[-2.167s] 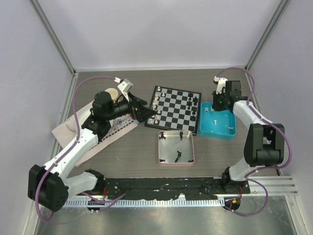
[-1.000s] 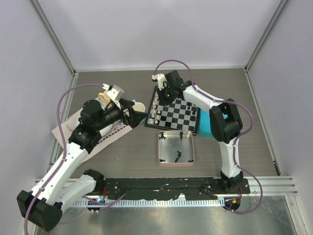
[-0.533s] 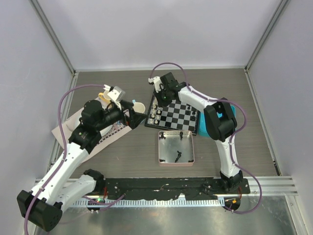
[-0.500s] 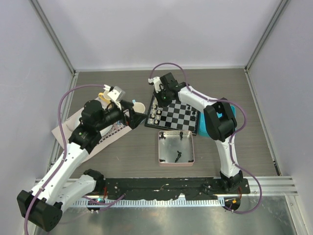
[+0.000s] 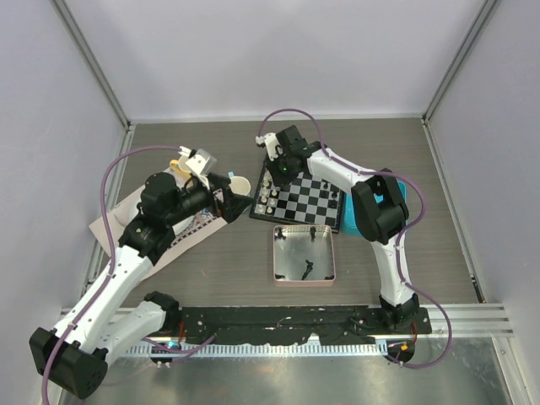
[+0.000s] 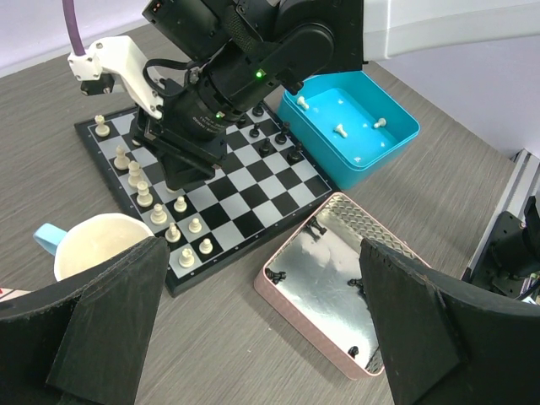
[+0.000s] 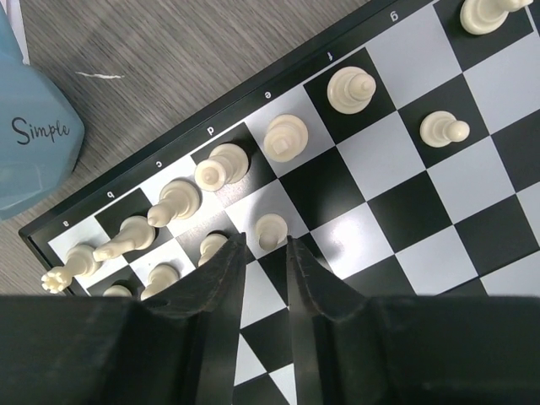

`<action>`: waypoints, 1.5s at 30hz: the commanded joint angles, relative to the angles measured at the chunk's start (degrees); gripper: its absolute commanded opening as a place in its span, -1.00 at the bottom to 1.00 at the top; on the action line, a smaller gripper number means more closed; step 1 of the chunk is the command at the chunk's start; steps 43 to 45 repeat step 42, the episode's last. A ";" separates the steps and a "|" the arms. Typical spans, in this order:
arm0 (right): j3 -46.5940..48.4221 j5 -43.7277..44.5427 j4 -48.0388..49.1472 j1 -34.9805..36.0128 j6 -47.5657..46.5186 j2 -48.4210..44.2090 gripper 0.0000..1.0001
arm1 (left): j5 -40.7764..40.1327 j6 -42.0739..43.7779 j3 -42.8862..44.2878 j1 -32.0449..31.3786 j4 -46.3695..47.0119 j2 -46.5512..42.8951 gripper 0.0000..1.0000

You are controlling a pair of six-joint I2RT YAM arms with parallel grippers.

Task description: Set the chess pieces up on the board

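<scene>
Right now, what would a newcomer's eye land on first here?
The right pincer hangs over the left edge of the board, jaws slightly apart above a white pawn beside a row of white pieces. In front of the board, a pink tray holds a few black pieces.

cup left of board | tray before board | tub right
</scene>
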 commanded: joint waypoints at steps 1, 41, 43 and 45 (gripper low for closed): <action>2.76 0.68 0.19 0.47 0.08 -0.19 -0.32 | -0.07 0.74 0.28 -0.14 0.49 -0.99 0.99; -13.76 18.44 3.44 -20.10 10.72 -50.98 0.90 | -7.80 -7.87 19.44 19.37 -17.88 2.79 0.99; -13.76 18.09 3.35 -20.10 9.76 -51.16 0.90 | -7.89 -7.78 19.18 19.28 -17.97 2.52 0.99; -13.76 18.09 3.35 -20.10 9.76 -51.16 0.90 | -7.89 -7.78 19.18 19.28 -17.97 2.52 0.99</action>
